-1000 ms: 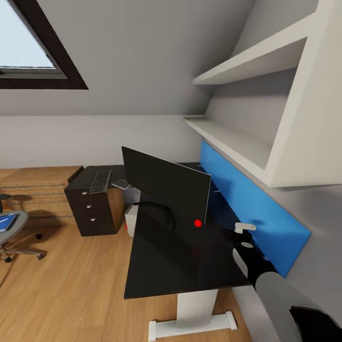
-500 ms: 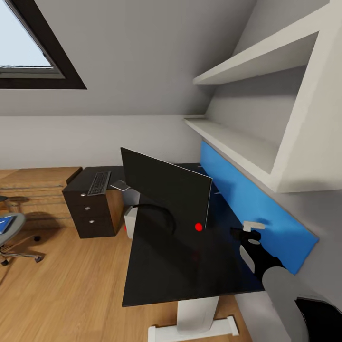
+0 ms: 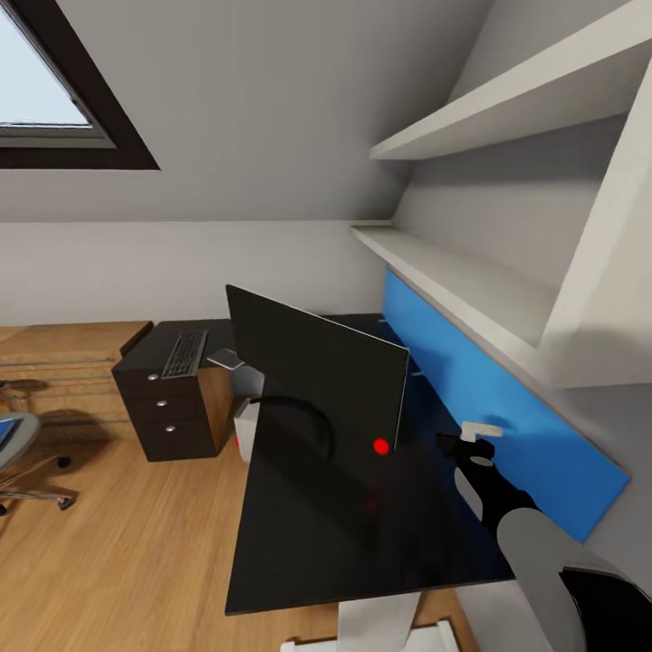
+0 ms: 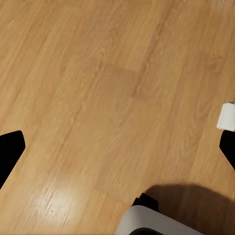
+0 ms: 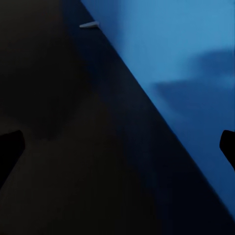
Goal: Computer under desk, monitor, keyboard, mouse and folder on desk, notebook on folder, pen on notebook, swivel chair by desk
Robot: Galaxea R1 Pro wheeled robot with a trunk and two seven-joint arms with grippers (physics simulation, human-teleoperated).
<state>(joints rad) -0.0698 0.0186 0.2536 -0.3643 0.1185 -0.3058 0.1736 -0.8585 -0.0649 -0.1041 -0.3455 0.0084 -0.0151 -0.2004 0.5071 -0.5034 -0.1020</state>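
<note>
Far left in the head view: swivel chair (image 3: 16, 453), grey seat cut by the frame edge, something blue on it, likely the folder, well apart from the desk (image 3: 317, 534). Next along, against the far wall: dark drawer unit (image 3: 172, 403) with the keyboard (image 3: 185, 354) on top, long axis running away from the camera, off the desk's far end. Just beside it, low and partly hidden by the desk: a light grey box, probably the computer (image 3: 246, 426). Centre: monitor (image 3: 312, 362) upright on the black desktop, turned at an angle. Right: right gripper (image 3: 464, 441) over the desktop beside the blue back panel (image 3: 489, 398), jaws apart and empty in the wrist view. Left gripper (image 4: 117, 147) above bare wood floor (image 4: 98, 88), tips wide apart, nothing held. Judged from this: keyboard far beyond either arm's reach, ahead and to the left, so a drive needed first; left arm on the nearer side.
</note>
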